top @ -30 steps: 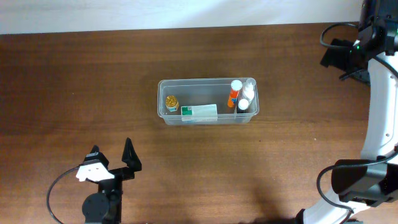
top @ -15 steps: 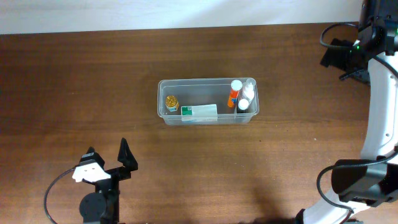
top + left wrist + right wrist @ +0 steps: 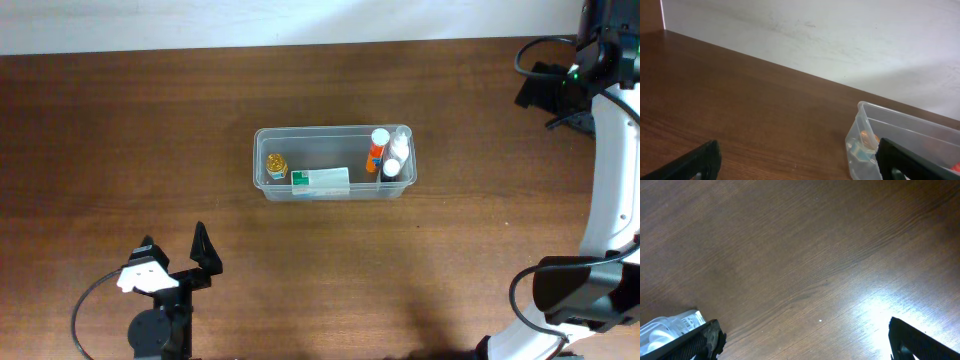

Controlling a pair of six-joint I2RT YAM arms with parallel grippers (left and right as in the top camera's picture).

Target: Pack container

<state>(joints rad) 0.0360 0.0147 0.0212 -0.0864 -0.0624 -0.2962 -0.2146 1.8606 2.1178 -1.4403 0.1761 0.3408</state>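
Sitting near the middle of the tabletop [image 3: 120, 130], the clear container [image 3: 333, 131] holds its load while both tools hang apart from it, holding and touching nothing.

Only the overhead view shows all the contents: a yellow-capped bottle [image 3: 276, 166] at the left end, a green-and-white box [image 3: 321, 180] along the near wall, and an orange bottle [image 3: 375, 152] and white bottles [image 3: 393, 165] at the right end. The left wrist view catches just the container's left end against the pale wall [image 3: 840, 30] past the far edge. The right wrist view shows mostly bare wood, with a pale labelled thing, too cropped to identify, at its lower left. The left tool [image 3: 176, 240], fingers spread wide, hangs by the near edge toward the left corner, well apart from the container. The right tool [image 3: 804, 330], equally wide, is by the far right corner.
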